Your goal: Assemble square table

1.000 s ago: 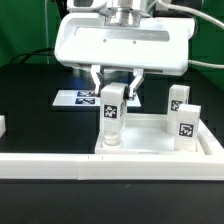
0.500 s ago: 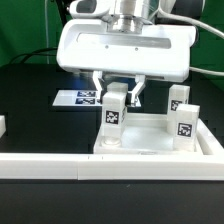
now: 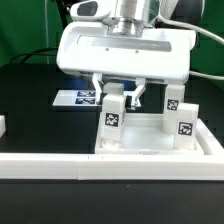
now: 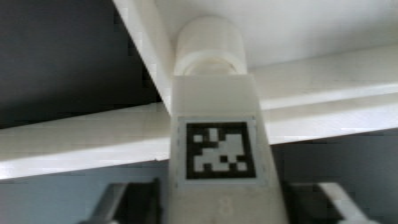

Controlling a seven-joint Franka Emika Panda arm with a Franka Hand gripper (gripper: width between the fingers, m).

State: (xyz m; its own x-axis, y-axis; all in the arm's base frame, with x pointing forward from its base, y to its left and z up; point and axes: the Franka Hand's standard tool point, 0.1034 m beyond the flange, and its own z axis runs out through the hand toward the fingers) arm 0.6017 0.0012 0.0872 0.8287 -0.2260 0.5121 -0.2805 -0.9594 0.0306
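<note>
My gripper (image 3: pixel 117 98) is shut on a white table leg (image 3: pixel 113 120) with a black-white tag and holds it upright. The leg's lower end is at the near corner, on the exterior view's left, of the white square table top (image 3: pixel 160 148); I cannot tell if it touches. In the wrist view the leg (image 4: pixel 217 130) fills the middle between my fingers (image 4: pixel 128 203), its rounded end pointing at the top's rim (image 4: pixel 338 100). Two more tagged legs (image 3: pixel 185 122) (image 3: pixel 172 101) stand on the top at the exterior view's right.
The marker board (image 3: pixel 78 98) lies flat on the black table behind the gripper. A long white border rail (image 3: pixel 110 168) runs across the front, just before the table top. A small white part (image 3: pixel 2 125) shows at the exterior view's left edge.
The gripper has come down a little with the leg. The other legs have shifted slightly toward the exterior view's left; the table top has not moved.
</note>
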